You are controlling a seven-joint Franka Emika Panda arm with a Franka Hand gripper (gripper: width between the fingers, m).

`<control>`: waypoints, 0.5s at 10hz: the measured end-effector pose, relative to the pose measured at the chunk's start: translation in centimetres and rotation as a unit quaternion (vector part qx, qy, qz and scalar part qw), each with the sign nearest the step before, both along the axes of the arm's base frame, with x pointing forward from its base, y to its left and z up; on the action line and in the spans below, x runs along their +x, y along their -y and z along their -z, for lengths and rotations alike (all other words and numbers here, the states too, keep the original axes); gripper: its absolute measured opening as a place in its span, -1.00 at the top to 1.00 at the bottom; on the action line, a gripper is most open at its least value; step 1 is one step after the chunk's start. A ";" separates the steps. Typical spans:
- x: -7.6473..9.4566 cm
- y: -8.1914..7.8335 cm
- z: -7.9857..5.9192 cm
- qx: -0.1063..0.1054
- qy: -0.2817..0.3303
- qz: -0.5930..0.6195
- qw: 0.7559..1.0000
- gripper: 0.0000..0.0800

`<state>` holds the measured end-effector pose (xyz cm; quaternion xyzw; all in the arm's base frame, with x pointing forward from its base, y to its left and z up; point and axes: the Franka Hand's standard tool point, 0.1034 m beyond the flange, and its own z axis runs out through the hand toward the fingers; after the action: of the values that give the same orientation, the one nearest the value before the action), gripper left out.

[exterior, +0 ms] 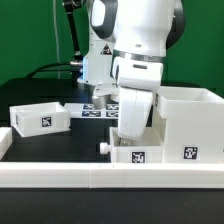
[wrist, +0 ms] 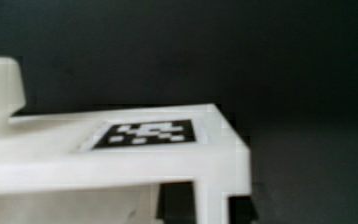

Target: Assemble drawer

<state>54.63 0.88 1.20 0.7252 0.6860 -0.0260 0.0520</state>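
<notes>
Tray fitting looked to be the step in hand. The arm stood low over the middle tray [exterior: 133, 153], which sat on the table [exterior: 60, 145] just left of the tall case [exterior: 186, 122] and against the near rail [exterior: 80, 180], with its knob [exterior: 103, 147] pointing left. The pincer [exterior: 131, 136] hung at that tray's top. Its fingers were clamped on the tray. The wrist view gave the tray's outer face with a square tag [wrist: 153, 133] and the knob, both close under the camera. The second tray [exterior: 40, 117] lay well apart at the far left, and the marker board [exterior: 92, 110] lay farther back. As I judged it, the next move called for keeping a sure grip on the middle tray, then lining it up squarely with the case's opening and easing it in, knob outward
</notes>
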 end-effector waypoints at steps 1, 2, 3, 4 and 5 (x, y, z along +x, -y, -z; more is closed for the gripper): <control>-0.1 0.2 0.2 0.000 -0.002 -0.007 1.000 0.89; -0.1 0.2 0.2 0.000 -0.002 -0.007 1.000 0.89; -0.1 0.2 0.2 0.000 -0.003 -0.007 1.000 0.89; -0.1 0.2 0.1 0.000 -0.002 -0.007 1.000 0.42; 0.0 0.2 -0.1 0.000 -0.001 -0.006 1.000 0.07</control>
<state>54.61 0.64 1.28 0.7208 0.6907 -0.0263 0.0520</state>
